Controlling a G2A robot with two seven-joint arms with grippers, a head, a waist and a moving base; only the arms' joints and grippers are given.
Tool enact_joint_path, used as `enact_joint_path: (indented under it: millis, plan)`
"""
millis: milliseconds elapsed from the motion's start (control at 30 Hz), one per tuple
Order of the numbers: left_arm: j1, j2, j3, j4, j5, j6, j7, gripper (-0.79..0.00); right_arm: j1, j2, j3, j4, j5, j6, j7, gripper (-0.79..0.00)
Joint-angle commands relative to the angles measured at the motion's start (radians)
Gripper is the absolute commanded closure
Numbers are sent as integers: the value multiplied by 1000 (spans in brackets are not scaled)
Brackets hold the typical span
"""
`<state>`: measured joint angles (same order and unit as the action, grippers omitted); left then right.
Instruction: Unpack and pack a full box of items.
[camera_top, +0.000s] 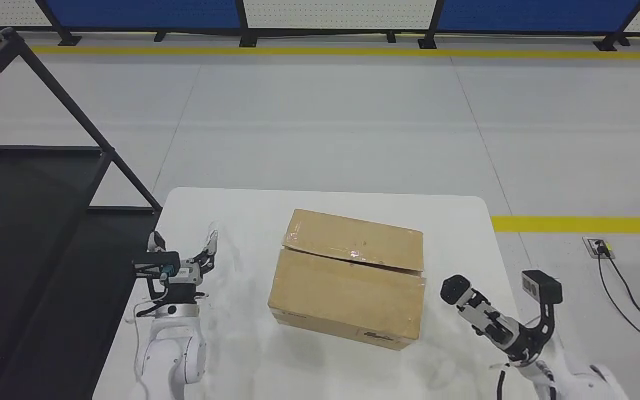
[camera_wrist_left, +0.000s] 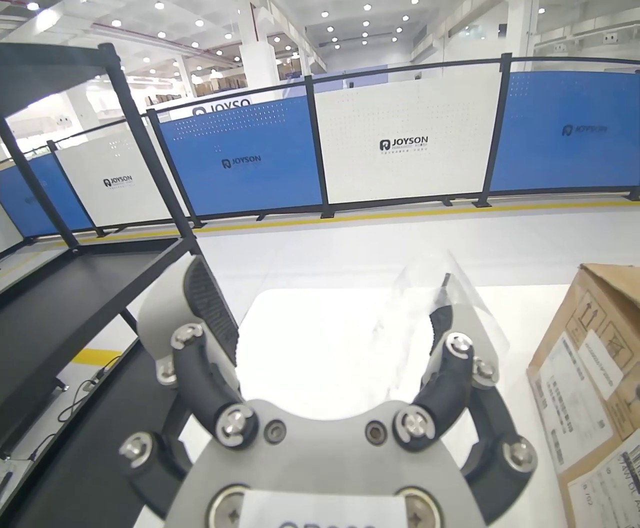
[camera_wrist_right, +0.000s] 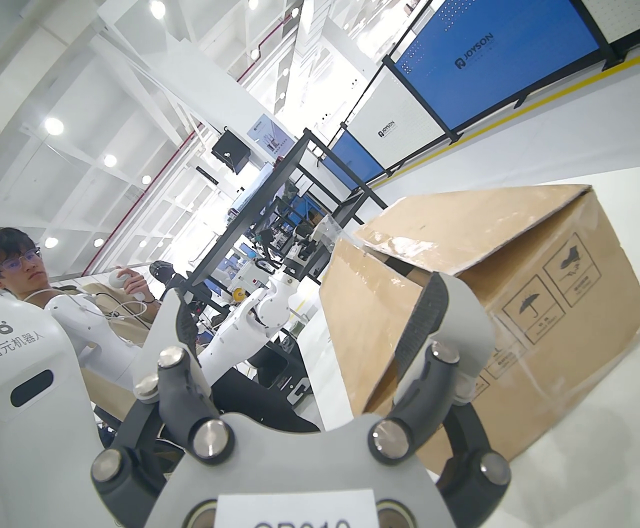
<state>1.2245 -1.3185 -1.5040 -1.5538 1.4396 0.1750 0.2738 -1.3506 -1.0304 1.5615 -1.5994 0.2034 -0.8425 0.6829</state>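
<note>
A brown cardboard box (camera_top: 348, 278) lies in the middle of the white table (camera_top: 240, 215). Its top flaps are folded down, with torn clear tape along the seam and one flap slightly raised. My left gripper (camera_top: 183, 252) (camera_wrist_left: 320, 285) is open, off the box's left side and above the table. A clear strip of tape or film (camera_wrist_left: 450, 295) clings to one of its fingers. My right gripper (camera_wrist_right: 310, 310) is open and empty, low beside the box's (camera_wrist_right: 475, 280) right end. The right arm (camera_top: 482, 314) sits at the table's near right corner.
A black metal shelf rack (camera_top: 60, 230) stands close against the table's left side. Blue and white fence panels (camera_wrist_left: 400, 145) line the far floor. A cable and socket (camera_top: 600, 247) lie on the floor at the right.
</note>
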Motion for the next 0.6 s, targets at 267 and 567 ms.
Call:
enact_joint_path:
  millis: [267, 567]
  plan:
    - [-18, -4, 5, 40, -8, 1, 2, -785, 90, -2, -71, 85, -28, 62, 43, -785]
    - [-25, -5, -1, 66, -12, -6, 4, -785, 120, -2, -114, 78, 11, 47, 87, -785]
